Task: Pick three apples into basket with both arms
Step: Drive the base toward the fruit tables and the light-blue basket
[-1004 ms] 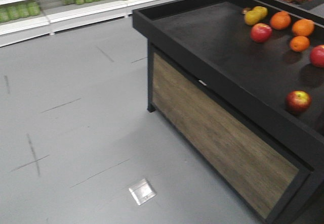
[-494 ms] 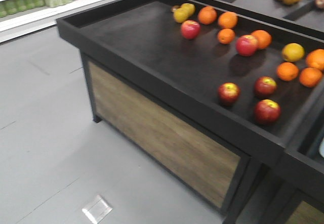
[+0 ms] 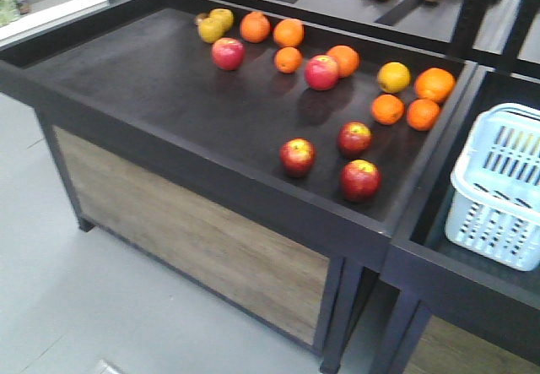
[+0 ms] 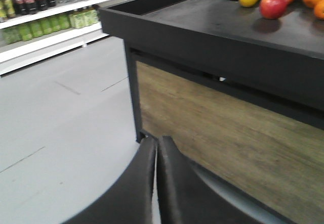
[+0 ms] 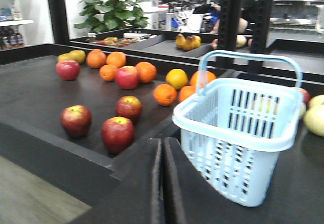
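Black display tray (image 3: 152,78): left and middle surface bare, open from above. Near right: three apples (image 3: 297,156) spaced apart, oranges (image 3: 405,111) just beyond. Raised rim (image 3: 419,190) stands between them and the basket (image 3: 502,188).

Grey floor (image 4: 61,133) around a black display table (image 3: 152,146) with wood-grain panel (image 3: 194,239); white drink shelves (image 4: 55,38), leafy plant (image 5: 114,4) behind
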You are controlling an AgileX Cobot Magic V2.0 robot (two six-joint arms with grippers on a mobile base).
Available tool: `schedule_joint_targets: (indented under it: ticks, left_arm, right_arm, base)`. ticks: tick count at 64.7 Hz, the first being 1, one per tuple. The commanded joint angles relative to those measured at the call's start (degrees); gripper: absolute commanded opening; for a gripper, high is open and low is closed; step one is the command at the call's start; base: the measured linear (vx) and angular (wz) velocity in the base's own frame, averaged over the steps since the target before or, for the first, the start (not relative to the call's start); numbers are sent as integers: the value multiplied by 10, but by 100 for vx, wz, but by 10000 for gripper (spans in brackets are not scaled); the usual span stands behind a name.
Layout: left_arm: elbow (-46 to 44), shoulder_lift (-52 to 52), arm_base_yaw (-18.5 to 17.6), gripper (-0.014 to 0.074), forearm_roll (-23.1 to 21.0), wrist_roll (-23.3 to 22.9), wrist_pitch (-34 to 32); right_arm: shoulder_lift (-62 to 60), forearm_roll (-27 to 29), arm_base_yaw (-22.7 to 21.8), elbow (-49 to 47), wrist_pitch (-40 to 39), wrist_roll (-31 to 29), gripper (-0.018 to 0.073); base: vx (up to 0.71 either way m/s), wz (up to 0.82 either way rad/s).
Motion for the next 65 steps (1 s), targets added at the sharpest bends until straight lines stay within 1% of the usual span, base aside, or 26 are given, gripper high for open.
schedule_joint_targets:
  ticks: [1,33,65]
  left_arm:
    - [6,-11,-5,-7,1,-1,-36]
    - [6,-11,-5,-7,1,-1,-36]
    - [6,-11,-5,-7,1,-1,-36]
  right_arm:
    - [-2,-5,-1,7,-42,-3,-8]
    - [-2,-5,-1,7,-42,-3,-8]
    - [-2,-5,-1,7,-42,-3,-8]
  base:
    - [6,-36]
    - [6,-36]
    - [6,-25]
